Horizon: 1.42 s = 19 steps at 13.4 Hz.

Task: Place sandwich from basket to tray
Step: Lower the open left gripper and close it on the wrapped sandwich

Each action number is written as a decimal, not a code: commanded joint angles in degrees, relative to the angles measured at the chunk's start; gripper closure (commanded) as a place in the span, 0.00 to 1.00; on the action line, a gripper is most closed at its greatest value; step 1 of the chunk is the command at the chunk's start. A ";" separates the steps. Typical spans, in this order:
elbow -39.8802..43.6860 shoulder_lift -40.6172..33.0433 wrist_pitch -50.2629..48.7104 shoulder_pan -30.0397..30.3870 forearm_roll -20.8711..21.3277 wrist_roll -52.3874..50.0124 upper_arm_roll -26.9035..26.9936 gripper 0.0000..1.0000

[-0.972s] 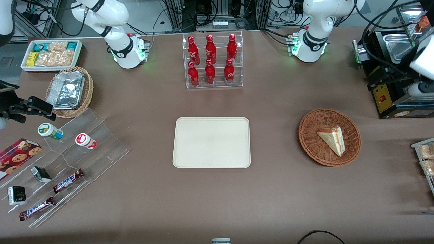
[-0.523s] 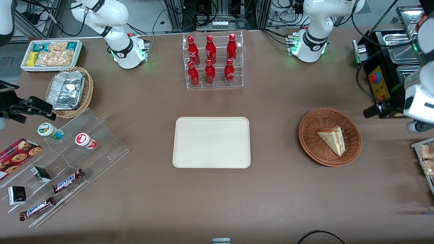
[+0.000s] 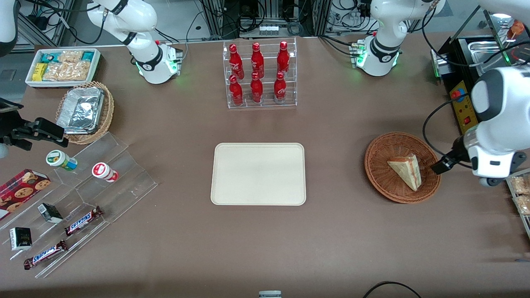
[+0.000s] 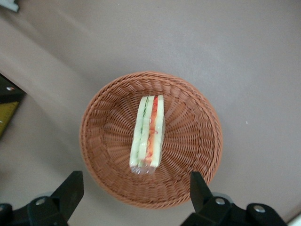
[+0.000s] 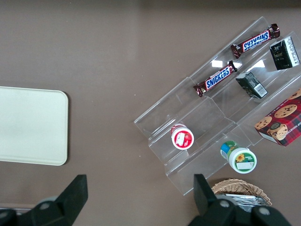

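Note:
The sandwich, a pale wedge with red and green filling along its edge, lies in the round reddish-brown basket toward the working arm's end of the table. In the left wrist view the sandwich rests near the middle of the basket. My left gripper hovers over the basket's rim on the working arm's side, above the sandwich. The gripper is open, its fingers spread wide and holding nothing. The cream tray lies flat at the table's centre and bare; the right wrist view also catches the tray.
A clear rack of red bottles stands farther from the camera than the tray. A black machine and a bin of snacks flank the basket at the working arm's end. A clear stepped stand with snacks sits toward the parked arm's end.
The left arm has swung in from the table's end toward the basket and nearer the camera, bringing its gripper over the basket's rim. The sandwich, basket and tray have not moved.

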 commanded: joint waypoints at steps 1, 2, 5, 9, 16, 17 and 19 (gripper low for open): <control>-7.78 -1.52 8.63 -0.05 0.69 -6.94 -0.46 0.00; -10.77 -1.70 12.24 -0.14 0.69 -8.27 -0.46 0.00; -18.51 -2.05 21.39 -0.49 0.78 -9.07 -0.46 0.00; -22.92 -1.96 26.33 -0.49 2.26 -9.07 -0.46 0.00; -30.21 -1.87 37.05 0.21 2.53 -8.98 -0.46 0.00; -31.27 -1.70 38.89 0.30 2.53 -8.98 -0.46 0.00; -31.46 -1.43 39.61 0.30 2.45 -9.07 -0.38 0.27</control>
